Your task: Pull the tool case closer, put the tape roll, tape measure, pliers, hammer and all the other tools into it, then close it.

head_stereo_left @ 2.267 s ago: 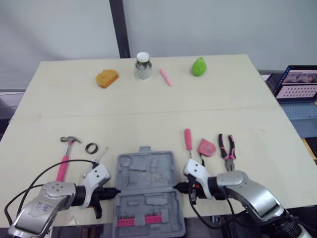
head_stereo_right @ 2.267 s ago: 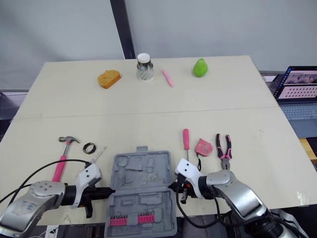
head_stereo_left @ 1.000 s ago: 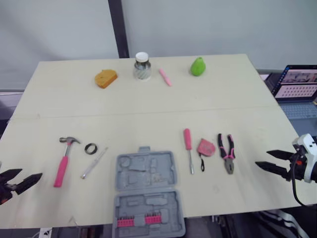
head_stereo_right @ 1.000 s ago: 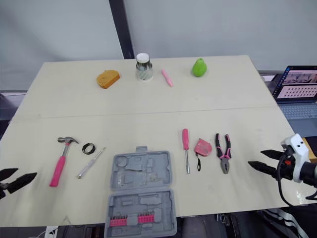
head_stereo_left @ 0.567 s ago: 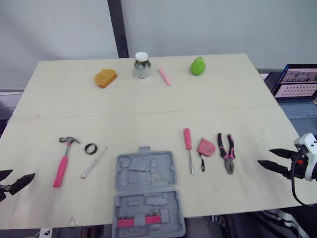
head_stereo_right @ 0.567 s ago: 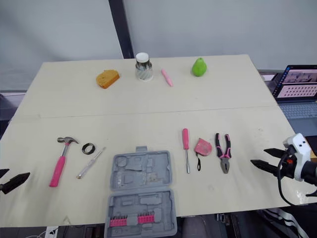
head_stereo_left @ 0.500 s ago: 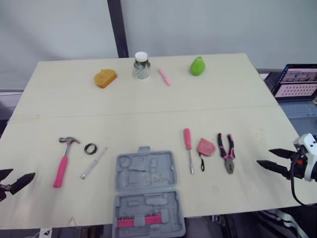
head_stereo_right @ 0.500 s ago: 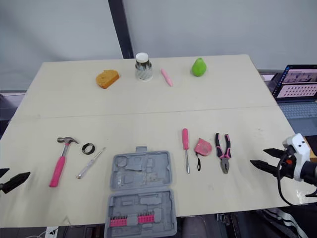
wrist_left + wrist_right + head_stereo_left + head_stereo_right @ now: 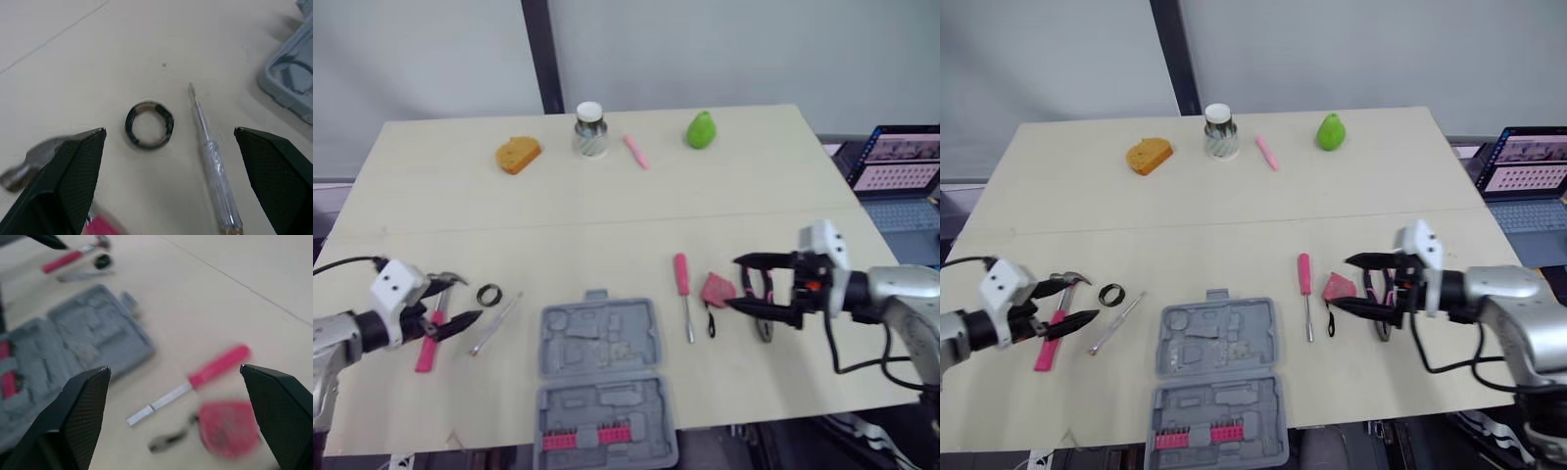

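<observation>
Tool case (image 9: 602,377) open, flat at desk (image 9: 607,211) 6 o'clock edge. Left hand (image 9: 458,303) fingers apart over hammer (image 9: 427,351); tape roll (image 9: 490,294) at its 3 o'clock. Right hand (image 9: 740,284) fingers apart above pliers (image 9: 765,329); tape measure (image 9: 716,290) at its 9 o'clock.

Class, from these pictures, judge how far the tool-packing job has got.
Done: the tool case lies open at the near table edge. In hand: nothing gripped; the open left pincer hovers by the tape roll and hammer, the open right pincer by the tape measure and pliers. Left: all tools, pink screwdriver and clear screwdriver too, go in; then close it.
</observation>
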Controlling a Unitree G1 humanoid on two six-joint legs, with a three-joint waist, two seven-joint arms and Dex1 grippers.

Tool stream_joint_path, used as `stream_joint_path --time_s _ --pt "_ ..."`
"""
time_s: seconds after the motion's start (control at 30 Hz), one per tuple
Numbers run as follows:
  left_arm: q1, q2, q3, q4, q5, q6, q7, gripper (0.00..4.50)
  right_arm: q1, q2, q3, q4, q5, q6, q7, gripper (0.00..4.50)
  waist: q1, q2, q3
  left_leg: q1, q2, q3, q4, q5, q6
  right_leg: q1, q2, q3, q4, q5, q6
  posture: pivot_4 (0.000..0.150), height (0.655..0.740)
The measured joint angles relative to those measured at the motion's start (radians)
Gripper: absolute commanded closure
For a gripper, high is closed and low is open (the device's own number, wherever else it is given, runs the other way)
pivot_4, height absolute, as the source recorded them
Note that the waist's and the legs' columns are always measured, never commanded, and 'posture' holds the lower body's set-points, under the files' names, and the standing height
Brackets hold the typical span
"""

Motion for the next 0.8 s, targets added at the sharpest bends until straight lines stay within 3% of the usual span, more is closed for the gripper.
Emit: stream_joint_path --time_s 0.07,0.13,0.27,0.8 --pt "-0.083 0.006 -0.063 0.081 0.029 -0.042 -0.039 0.0 -0.054 0.042 0.062 -0.047 0.006 0.029 -0.027 0.03 0.001 0.0 0.0 -0.002 0.0 0.0 0.001 0.0 0.001 0.0 0.0 -0.001 0.0 0.0 0.0 0.15 0.74" --pt "-0.151 0.006 -0.114 0.149 0.043 -0.08 -0.077 0.52 -0.085 0.069 0.106 -0.093 0.009 0.043 -0.044 0.0 0.002 -0.001 0.0 -0.003 0.0 0.001 0.002 -0.002 0.002 -0.001 0.0 -0.002 0.0 0.0 0.001 0.15 0.74" --pt "-0.271 0.007 -0.187 0.301 0.089 -0.15 -0.132 2.33 -0.114 0.105 0.146 -0.128 0.007 0.058 -0.087 0.0 0.002 -0.001 -0.001 -0.006 0.0 0.001 0.007 -0.004 0.004 -0.001 0.0 -0.003 0.0 0.001 0.002 0.15 0.74" --pt "-0.395 0.003 -0.319 0.528 0.204 -0.33 -0.201 2.33 -0.061 0.123 0.179 -0.229 -0.004 0.073 -0.188 0.0 0.0 -0.002 -0.001 -0.007 0.001 0.001 0.012 -0.004 0.005 -0.001 0.0 -0.003 0.001 0.002 0.004 0.15 0.74"
